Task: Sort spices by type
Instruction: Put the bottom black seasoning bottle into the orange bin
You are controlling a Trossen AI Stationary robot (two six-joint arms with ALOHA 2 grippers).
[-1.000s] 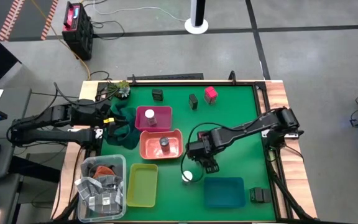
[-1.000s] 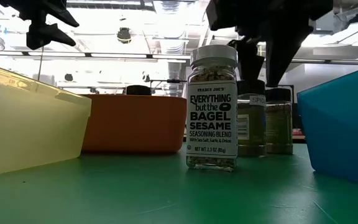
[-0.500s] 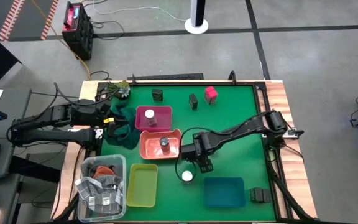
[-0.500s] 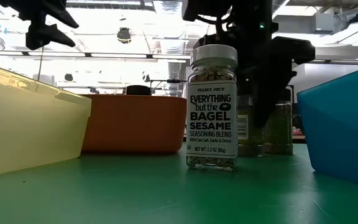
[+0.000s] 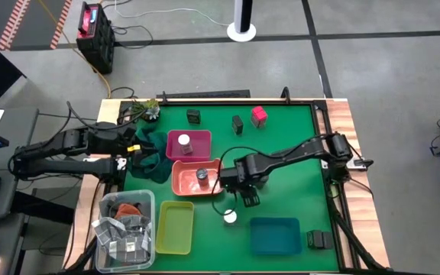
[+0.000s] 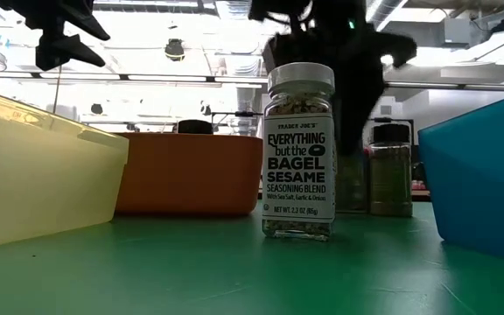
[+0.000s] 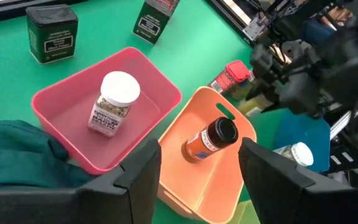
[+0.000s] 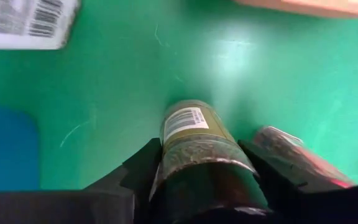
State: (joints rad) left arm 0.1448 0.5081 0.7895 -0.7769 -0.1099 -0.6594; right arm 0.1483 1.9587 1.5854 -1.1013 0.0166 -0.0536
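Both arms are dark, near-black, built of boxy links joined by rounded joint housings. The left arm (image 5: 67, 153) carries a small yellow marking near its wrist and thin black cables looping off its rear links. The right arm (image 5: 296, 155) is a slim, tube-like run of segments thickening into a blocky wrist, with a black cable arcing beside it and a pale fitting at its base joint. The left gripper (image 7: 197, 171) has two broad, flat, matt black fingers (image 7: 135, 180) with squared, angular edges. The right gripper (image 8: 205, 163) shows similar dark fingers (image 8: 135, 171) with bevelled inner faces. In the low view the arms read only as black silhouettes.
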